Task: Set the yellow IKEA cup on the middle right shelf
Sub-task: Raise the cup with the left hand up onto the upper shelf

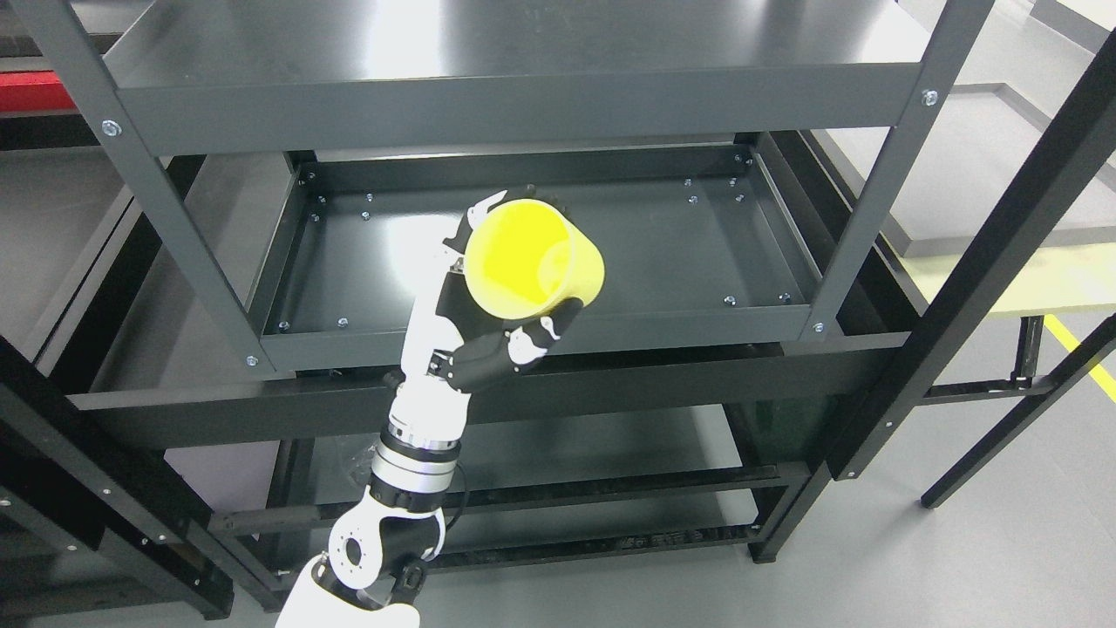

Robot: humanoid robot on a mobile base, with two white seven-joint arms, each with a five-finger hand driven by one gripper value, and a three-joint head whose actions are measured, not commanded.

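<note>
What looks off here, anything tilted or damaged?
Only the yellow cup: the left robot hand holds it tipped on its side, mouth facing the camera, over the middle shelf and not yet set down. It looks empty, so nothing spilled. The shelf shows no visible damage.

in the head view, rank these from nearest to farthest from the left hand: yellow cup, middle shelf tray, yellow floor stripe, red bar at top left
1. yellow cup: held in the left hand, its fingers wrapped around it.
2. middle shelf tray: directly behind and under the hand.
3. red bar: far off at the upper left edge.
4. yellow floor stripe: farthest, at the right edge on the floor.
</note>
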